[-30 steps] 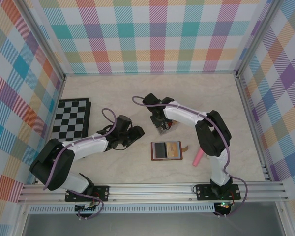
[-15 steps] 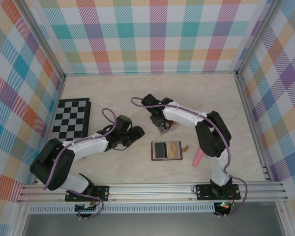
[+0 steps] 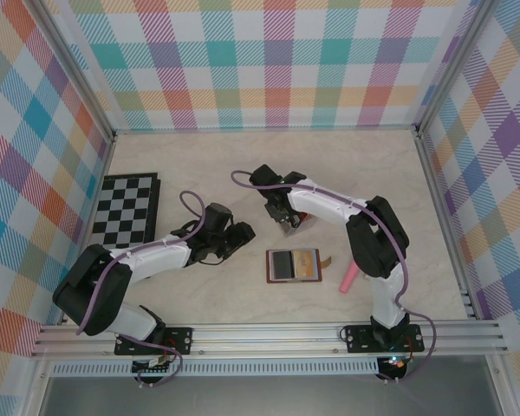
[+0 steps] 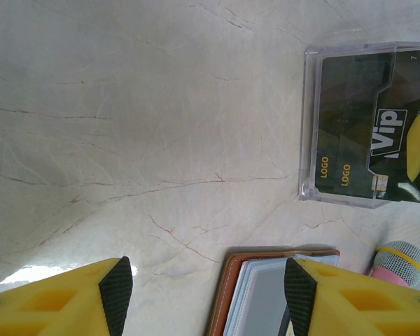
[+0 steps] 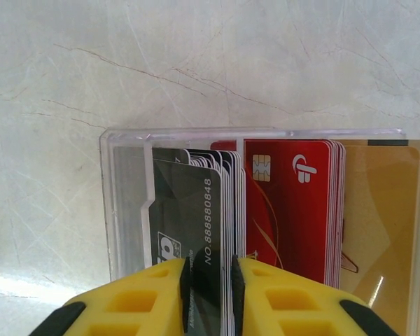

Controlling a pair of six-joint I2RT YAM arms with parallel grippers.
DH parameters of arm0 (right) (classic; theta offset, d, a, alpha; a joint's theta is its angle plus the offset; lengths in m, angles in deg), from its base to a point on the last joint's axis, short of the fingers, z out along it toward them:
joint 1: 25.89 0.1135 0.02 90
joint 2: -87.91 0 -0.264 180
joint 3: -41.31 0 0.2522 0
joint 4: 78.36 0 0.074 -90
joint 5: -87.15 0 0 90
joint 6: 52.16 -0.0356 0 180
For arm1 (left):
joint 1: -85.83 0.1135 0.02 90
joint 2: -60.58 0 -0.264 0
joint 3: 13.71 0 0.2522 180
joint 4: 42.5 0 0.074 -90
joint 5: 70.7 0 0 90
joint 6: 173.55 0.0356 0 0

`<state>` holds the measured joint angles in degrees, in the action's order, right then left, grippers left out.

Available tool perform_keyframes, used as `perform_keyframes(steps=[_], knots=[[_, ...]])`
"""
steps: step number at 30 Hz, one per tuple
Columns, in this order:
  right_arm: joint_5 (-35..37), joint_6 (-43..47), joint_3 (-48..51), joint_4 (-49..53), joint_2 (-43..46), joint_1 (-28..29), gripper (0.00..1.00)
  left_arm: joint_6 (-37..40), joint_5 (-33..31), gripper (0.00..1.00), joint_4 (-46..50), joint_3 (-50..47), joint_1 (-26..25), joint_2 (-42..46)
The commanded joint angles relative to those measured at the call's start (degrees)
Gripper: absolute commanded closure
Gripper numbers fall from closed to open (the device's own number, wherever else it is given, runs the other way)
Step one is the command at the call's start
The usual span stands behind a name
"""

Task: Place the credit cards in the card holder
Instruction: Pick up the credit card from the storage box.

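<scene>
Flat dark cards (image 5: pixel 187 210) in clear box under closing right gripper (image 5: pixel 210 283); card holder (image 3: pixel 293 265) noted just below in top view, lower centre

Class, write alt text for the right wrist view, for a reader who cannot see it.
The right end effector is closing above dark cards lying in a clear plastic box. Red cards and a gold card lie to their right, on a pale marbled table.
</scene>
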<state>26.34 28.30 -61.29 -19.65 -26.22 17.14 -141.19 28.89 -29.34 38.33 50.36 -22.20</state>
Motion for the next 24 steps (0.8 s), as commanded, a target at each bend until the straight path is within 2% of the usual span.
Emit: perform_keyframes(steps=[1,4,11,19,24], knots=[[1.66,0.72,-0.37,1.52,2.55,-0.05,0.8,-0.44,0.61,0.38,-1.44,-0.27,0.66,-0.1],[1.58,0.8,-0.28,1.57,2.73,-0.03,0.86,-0.5,0.63,0.38,-1.54,-0.16,0.66,-0.35],[-0.12,-0.03,-0.57,2.47,4.54,0.04,0.93,-0.48,0.96,0.38,-1.56,-0.17,0.66,-0.51],[-5.74,-2.03,-0.81,3.91,8.15,-0.13,0.95,-0.3,0.96,0.39,-0.96,0.04,0.65,0.58],[-13.75,-5.11,0.68,3.12,13.26,-1.29,0.97,0.15,1.1,0.38,-1.17,-0.19,0.66,3.31]])
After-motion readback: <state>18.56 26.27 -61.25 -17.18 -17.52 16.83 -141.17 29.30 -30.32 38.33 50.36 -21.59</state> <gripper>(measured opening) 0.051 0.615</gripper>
